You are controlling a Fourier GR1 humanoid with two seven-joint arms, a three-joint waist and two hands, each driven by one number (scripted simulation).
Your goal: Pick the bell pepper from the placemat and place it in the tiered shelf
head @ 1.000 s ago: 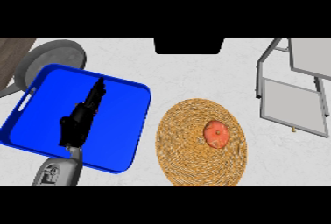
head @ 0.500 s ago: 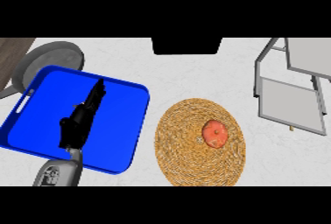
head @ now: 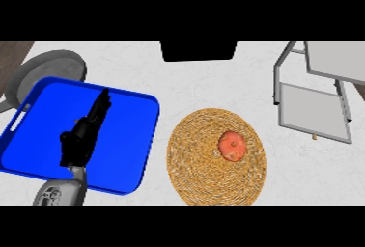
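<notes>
Head view: the left hand (head: 80, 140) hangs over the blue tray (head: 132, 128), fingers straight and close together; the bell pepper (head: 232, 145) lies on the round woven placemat (head: 203, 171), well apart to the hand's right. The tiered shelf (head: 314, 113) stands beyond the placemat, further right.

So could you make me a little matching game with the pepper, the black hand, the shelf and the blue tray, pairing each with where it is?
Things:
1. pepper
2. left hand
3. shelf
4. tray

Places:
A. at the counter's right side
B. left of the mat
C. on the woven mat
D. over the tray, fingers straight

Pairs: 1-C, 2-D, 3-A, 4-B.
</notes>
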